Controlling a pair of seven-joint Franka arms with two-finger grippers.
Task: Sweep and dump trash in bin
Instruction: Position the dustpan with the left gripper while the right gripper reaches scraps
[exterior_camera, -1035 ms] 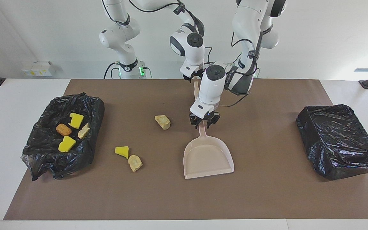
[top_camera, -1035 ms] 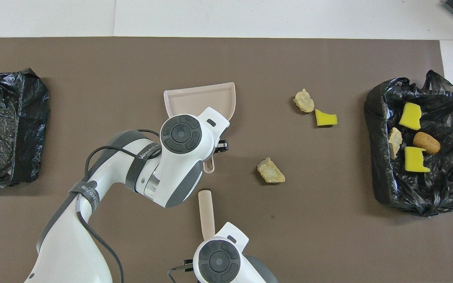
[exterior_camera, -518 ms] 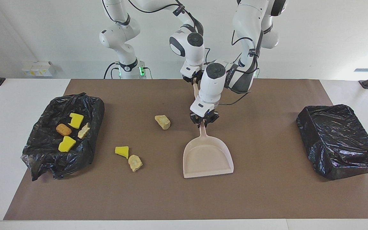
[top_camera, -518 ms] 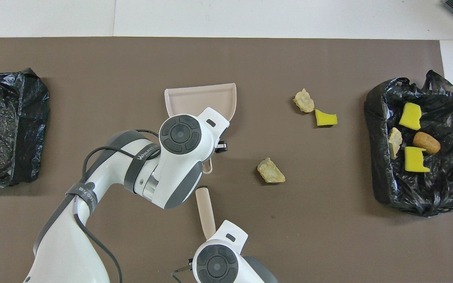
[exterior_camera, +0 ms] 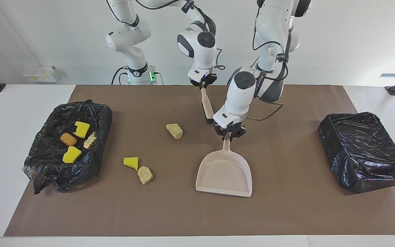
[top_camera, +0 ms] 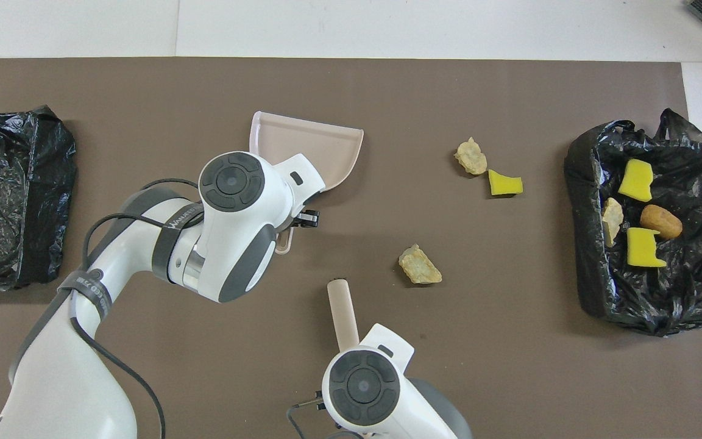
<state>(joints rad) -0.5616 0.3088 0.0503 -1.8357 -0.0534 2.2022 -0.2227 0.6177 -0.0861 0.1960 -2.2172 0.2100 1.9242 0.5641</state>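
Facing view: dustpan (exterior_camera: pixel 224 173) handle toward robots, mouth away.

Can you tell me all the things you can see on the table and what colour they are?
trash in the bag: four bits, two yellow, one brown, one beige; in the crumpled black bag at the right arm's end.
trash on the mat: three bits, one yellow beside a beige one, another beige lump nearer the robots.
dustpan: one, beige; middle of the mat.
brush: one, beige handle; hanging over the mat.
empty bag: one, black; left arm's end.
mat: one, brown.
left gripper: shut on the dustpan's handle.
right gripper: shut on the brush.
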